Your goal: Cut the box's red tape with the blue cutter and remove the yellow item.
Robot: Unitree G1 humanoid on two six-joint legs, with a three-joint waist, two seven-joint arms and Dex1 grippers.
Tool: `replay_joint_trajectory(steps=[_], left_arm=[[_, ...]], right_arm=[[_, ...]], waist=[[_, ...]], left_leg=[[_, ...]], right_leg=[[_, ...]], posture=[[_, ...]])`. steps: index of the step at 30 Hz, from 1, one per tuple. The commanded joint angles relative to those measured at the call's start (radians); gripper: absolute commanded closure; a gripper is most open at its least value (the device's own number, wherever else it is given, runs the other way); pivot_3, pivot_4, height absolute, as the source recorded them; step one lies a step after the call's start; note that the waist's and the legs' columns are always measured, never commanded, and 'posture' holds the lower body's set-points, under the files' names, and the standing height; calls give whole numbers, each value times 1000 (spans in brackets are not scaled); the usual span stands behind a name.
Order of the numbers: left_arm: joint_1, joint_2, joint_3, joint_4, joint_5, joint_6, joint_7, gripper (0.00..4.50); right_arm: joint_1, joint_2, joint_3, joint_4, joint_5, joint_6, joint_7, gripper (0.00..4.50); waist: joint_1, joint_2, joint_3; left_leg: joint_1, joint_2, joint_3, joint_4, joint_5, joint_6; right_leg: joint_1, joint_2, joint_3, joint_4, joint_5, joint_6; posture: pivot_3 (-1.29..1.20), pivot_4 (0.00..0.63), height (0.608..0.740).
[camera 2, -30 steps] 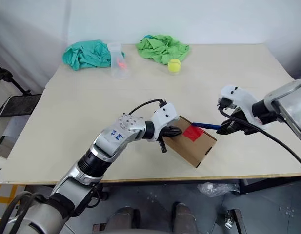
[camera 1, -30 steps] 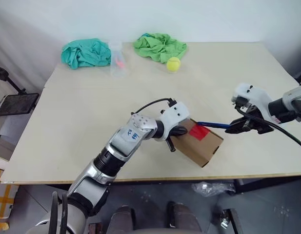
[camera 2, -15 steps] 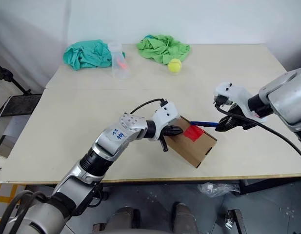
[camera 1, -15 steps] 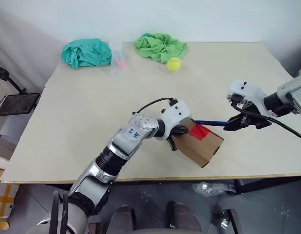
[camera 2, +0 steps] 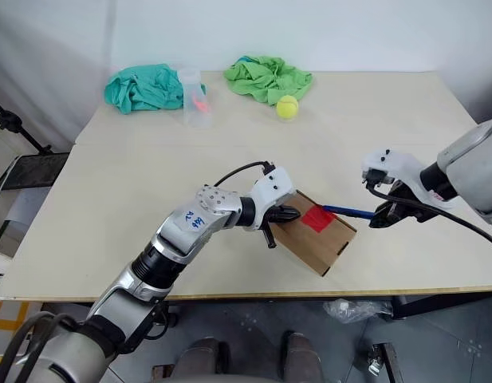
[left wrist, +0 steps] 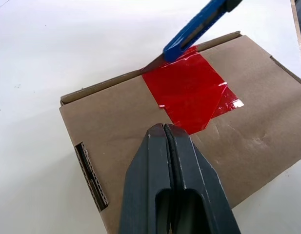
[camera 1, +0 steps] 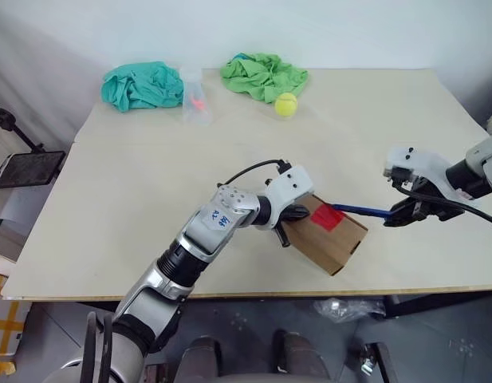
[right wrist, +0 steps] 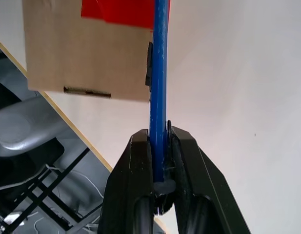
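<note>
Right gripper (right wrist: 160,146): clamped on tail of blue cutter (camera 1: 364,211), slim, rigid, likely slick; best held far back.
Cutter tip: at far edge of red tape (left wrist: 187,92), thin film.
Left gripper (left wrist: 168,134): closed, empty, pressing box (left wrist: 116,122) top; probably light, hollow cardboard, near table (camera 1: 150,175) front edge.

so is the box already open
No, the red tape lies across the flap seam of the box, the flaps flat, the blue cutter tip at its edge.
</note>
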Motion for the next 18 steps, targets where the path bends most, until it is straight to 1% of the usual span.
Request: replay_joint_trajectory(steps=[1,7,13,18], left_arm=[[22,10,-29,72,40,25,17,4482],[20,8,-29,75,40,22,16,4482],[13,1,-30,89,41,11,16,4482],[14,1,-27,91,41,7,17,4482]], right_arm=[[24,-45,-7,-39,-6,7,54,4344],[59,-79,-31,-78,-3,16,67,4344],[43,-40,-43,-71,-8,37,46,4344],[-5,-16,-48,-50,-15,44,52,4344]], waist=[[0,0,0],[-1,0,0],[-2,0,0],[-4,0,0]], left_leg=[[0,0,0,0,0,0],[0,0,0,0,0,0],[0,0,0,0,0,0],[1,0,1,1,0,-1]], right_leg=[[0,0,0,0,0,0],[0,0,0,0,0,0],[0,0,0,0,0,0],[0,0,0,0,0,0]], posture=[[0,150,740],[0,150,740],[0,150,740],[0,150,740]])
